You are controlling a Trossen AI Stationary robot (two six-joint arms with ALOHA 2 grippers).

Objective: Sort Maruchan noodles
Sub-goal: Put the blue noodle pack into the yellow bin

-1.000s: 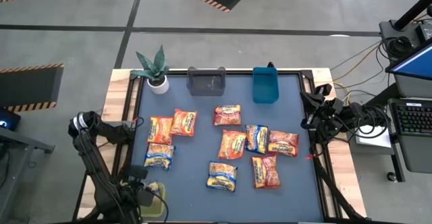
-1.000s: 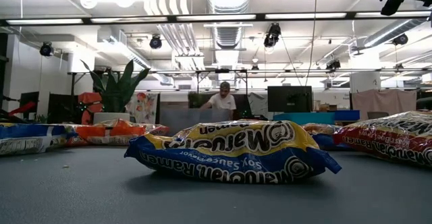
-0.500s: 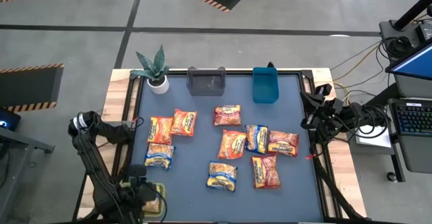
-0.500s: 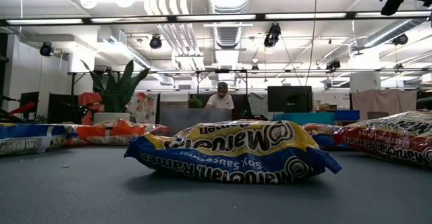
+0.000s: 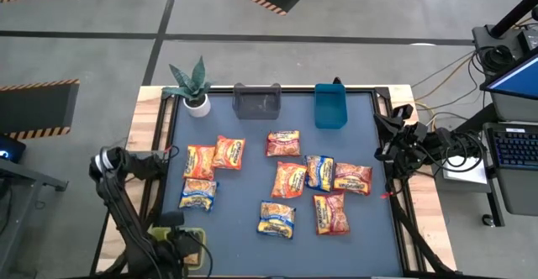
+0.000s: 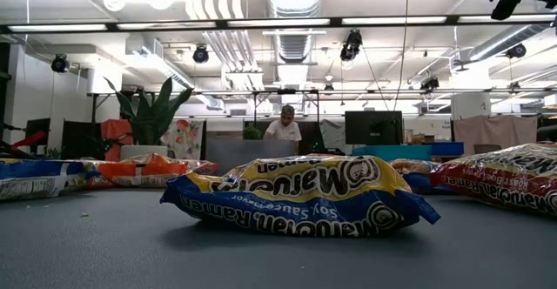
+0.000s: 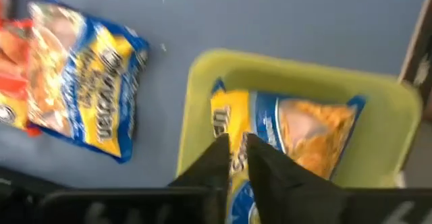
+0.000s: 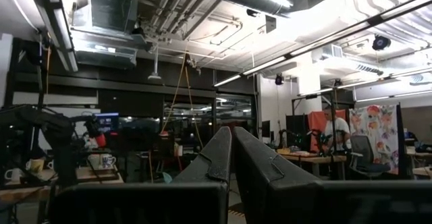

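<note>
Hovering left pincer (image 7: 233,153) pressed together over yellow packet (image 7: 297,133) in green bin (image 7: 202,82) | right pincer (image 8: 231,146) pressed together

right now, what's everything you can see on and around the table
orange packets: 3, orange, left and middle of mat
red packets: 3, red-pink, middle and right of mat
yellow packets: 4, yellow and blue, 3 on mat, 1 in yellow bin
yellow bin: 1, yellow-green, near left corner
grey bin: 1, grey, far edge
blue bin: 1, blue, far edge
plant: 1, green, far left corner
person: 1, room behind
left gripper: shut, over yellow bin
right gripper: shut, by right edge
</note>
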